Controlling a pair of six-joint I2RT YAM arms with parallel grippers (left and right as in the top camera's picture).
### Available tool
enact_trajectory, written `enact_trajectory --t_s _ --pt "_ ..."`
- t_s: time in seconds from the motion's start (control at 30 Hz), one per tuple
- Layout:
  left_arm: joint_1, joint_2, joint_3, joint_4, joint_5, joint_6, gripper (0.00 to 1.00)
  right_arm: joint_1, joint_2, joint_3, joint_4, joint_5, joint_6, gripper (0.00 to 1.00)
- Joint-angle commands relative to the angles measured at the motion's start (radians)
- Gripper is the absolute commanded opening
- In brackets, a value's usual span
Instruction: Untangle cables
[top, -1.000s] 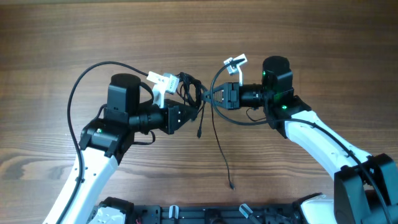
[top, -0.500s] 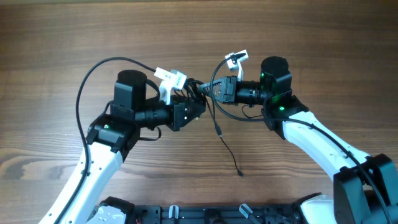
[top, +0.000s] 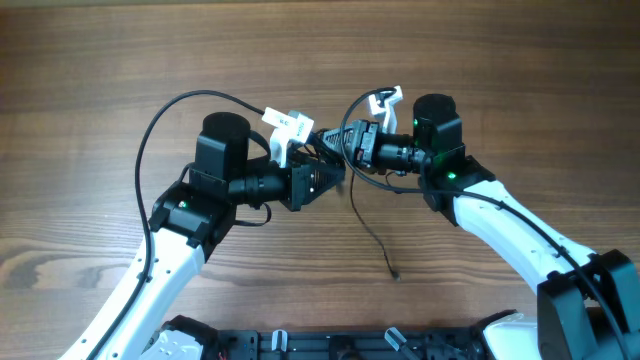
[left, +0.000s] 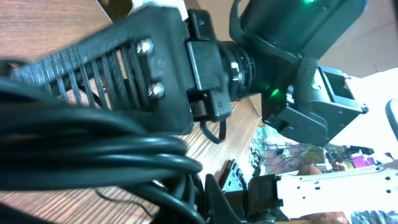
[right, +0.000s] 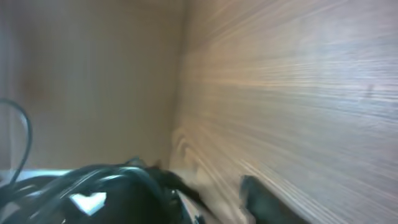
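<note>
The cables (top: 327, 148) are a knot of thin black cords held up between my two grippers at the table's middle. One loose cord (top: 371, 236) hangs from the knot and trails to a small plug (top: 396, 276) on the wood. My left gripper (top: 336, 172) is shut on the cables, which fill the left wrist view as thick dark strands (left: 93, 146). My right gripper (top: 347, 142) faces it from the right, its ribbed finger (left: 112, 68) close against the bundle. In the blurred right wrist view its fingers (right: 264, 200) stand apart with bare wood between them, and the bundle (right: 93, 193) lies to the left.
White camera mounts (top: 285, 127) (top: 385, 100) sit on both wrists, close above the knot. A thick black arm cable (top: 160, 130) arcs out at the left. The wooden table (top: 500, 60) stretches all round, and a black rail (top: 330, 345) runs along the front edge.
The right gripper has opened and let go of the cables. The left arm has carried the bundle right and slightly up, close to the right gripper. The trailing cord's plug slid right.
</note>
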Motion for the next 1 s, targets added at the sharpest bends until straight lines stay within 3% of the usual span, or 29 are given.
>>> enact_trajectory --t_s 0.0,0.03,0.4,0.6,0.97 --pt "0.020 -0.011 0.008 -0.010 0.120 0.008 0.04 0.002 -0.002 0.014 -0.019 0.090 0.002 0.94" --pt "0.041 -0.011 0.008 -0.019 0.121 0.017 0.04 0.002 -0.002 0.014 -0.031 0.090 0.002 1.00" --pt "0.288 -0.011 0.008 -0.215 0.016 0.029 0.04 0.002 -0.002 0.014 -0.291 0.255 0.001 1.00" --pt "0.281 -0.011 0.008 -0.211 0.015 0.029 0.04 0.002 -0.002 0.014 -0.438 0.335 0.002 1.00" --pt "0.262 -0.011 0.008 -0.167 0.014 0.030 0.04 0.002 -0.002 0.014 -0.438 0.459 0.002 1.00"
